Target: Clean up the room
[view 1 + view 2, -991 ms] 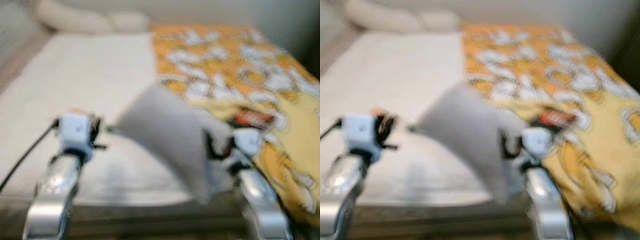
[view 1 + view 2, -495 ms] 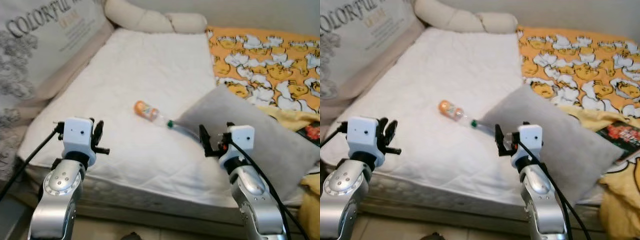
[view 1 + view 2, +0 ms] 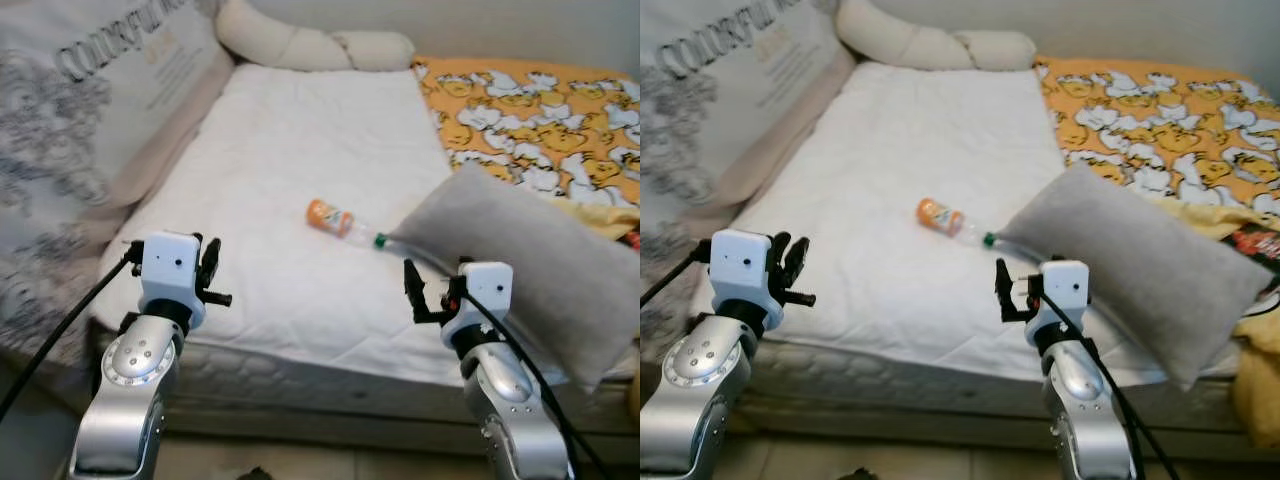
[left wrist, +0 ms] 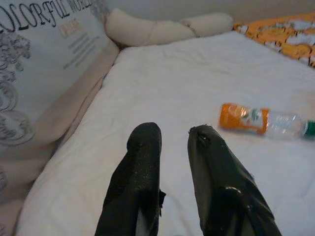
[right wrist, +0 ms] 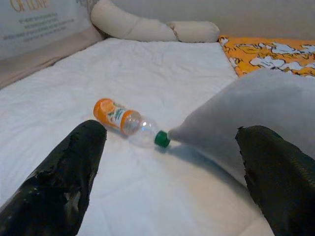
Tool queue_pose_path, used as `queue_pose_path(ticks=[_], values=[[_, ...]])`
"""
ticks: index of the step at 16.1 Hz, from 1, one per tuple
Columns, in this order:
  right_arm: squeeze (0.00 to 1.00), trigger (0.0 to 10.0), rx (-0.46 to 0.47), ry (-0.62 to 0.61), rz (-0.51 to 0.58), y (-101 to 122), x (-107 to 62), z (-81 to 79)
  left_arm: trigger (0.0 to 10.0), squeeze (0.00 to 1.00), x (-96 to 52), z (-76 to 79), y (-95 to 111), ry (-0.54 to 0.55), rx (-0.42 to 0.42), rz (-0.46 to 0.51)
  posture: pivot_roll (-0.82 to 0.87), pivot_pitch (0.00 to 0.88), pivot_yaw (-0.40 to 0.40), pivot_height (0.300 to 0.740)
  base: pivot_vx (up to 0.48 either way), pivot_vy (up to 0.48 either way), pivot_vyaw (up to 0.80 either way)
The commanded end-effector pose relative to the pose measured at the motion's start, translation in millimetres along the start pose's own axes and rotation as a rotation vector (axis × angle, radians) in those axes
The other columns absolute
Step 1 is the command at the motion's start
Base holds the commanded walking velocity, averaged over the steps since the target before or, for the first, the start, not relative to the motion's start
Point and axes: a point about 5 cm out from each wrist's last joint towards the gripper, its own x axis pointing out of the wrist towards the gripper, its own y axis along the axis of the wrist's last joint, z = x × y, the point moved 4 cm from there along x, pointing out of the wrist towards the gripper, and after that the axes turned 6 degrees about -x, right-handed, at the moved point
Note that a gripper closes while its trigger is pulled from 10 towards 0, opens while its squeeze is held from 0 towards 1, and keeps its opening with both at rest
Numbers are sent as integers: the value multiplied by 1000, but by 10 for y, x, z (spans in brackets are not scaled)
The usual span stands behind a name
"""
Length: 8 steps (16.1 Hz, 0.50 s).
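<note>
Clear plastic bottle with orange label and green cap (image 3: 343, 221) lies on the white mattress (image 3: 300, 150), cap touching the grey rectangular pillow (image 3: 530, 265). Right gripper (image 5: 172, 172) hovers near it, fingers spread wide. Left gripper (image 4: 172, 142) fingers nearly closed, empty.

Home bedroom: bed (image 3: 300, 170), pillow (image 3: 540, 260), patterned blanket (image 3: 540, 110).

A white bed (image 3: 300, 170) is lying bare in the middle, with a long cream bolster (image 3: 300, 45) resting along its head end. A large printed cushion (image 3: 90, 110) is leaning against its left side, and an orange duck-patterned blanket (image 3: 540, 110) is covering its right side.
</note>
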Motion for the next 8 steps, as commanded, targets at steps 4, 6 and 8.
queue_pose_path(ticks=[4,6,8], values=[[0,10000,-7,-27,-21,-41,-44,82,10000,0,44,75,-55,-3,-19,-19,8,0,11,740,0,0,0],[0,10000,-8,-38,-26,-49,-56,114,10000,0,25,72,-87,14,-78,-25,8,0,11,740,285,0,0],[0,10000,-18,-26,-26,-46,-55,100,10000,0,11,49,-114,26,-106,-32,7,0,11,740,322,0,0]])
